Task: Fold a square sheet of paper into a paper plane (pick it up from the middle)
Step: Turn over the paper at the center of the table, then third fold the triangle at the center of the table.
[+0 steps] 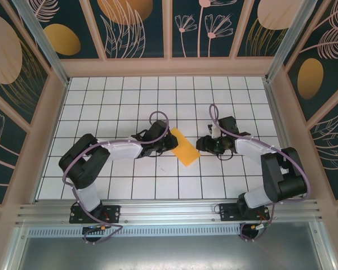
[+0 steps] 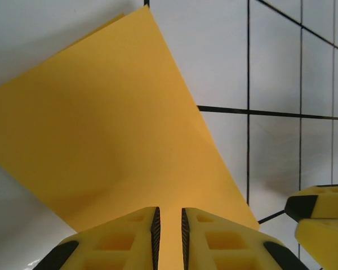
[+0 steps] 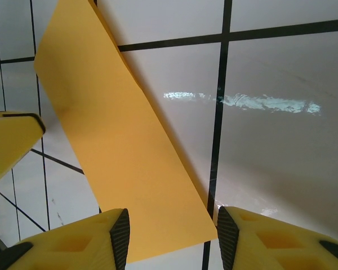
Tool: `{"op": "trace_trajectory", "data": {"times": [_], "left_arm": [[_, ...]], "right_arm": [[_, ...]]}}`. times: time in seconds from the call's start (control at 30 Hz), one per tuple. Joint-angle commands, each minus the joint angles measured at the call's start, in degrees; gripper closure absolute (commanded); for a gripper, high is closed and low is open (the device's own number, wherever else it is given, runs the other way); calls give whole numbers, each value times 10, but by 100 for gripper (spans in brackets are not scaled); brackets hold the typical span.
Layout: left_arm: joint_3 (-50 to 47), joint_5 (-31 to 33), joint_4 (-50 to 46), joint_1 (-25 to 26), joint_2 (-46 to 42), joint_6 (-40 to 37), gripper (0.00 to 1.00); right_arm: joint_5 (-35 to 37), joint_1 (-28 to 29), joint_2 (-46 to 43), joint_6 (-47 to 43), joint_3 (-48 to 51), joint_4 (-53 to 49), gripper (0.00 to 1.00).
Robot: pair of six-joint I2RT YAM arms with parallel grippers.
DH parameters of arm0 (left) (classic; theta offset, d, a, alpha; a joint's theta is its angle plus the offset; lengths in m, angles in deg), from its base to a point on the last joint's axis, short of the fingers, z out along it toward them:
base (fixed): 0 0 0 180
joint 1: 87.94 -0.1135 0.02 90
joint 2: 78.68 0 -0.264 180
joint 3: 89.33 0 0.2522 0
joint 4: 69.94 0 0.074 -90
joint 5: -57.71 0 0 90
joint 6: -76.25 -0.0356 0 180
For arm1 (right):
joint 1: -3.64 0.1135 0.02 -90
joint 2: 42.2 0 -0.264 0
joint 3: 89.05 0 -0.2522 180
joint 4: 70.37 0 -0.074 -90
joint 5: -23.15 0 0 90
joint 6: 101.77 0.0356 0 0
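While the left fingers [image 2: 129,239] are slightly apart over the paper [image 2: 101,124], the right fingers [image 3: 84,239], spread astride its opposite end, should close squarely without skewing layers.

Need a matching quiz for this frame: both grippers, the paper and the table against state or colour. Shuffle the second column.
1. left gripper
2. right gripper
3. sheet of paper
4. table

a. white tiles, black grid lines
b. jaws wide apart
c. orange-yellow, between the two grippers
d. jaws nearly together, narrow gap

Pairs: 1-d, 2-b, 3-c, 4-a
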Motion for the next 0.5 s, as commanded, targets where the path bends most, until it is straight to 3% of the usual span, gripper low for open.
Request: {"op": "trace_trajectory", "data": {"times": [0.0, 0.47], "left_arm": [[21, -16, -3, -2, 24, -5, 79], [37, -3, -26, -2, 50, -35, 77]], "right_arm": [[-30, -2, 21, -20, 12, 18, 52], [-85, 1, 45, -24, 23, 32, 56]]}}
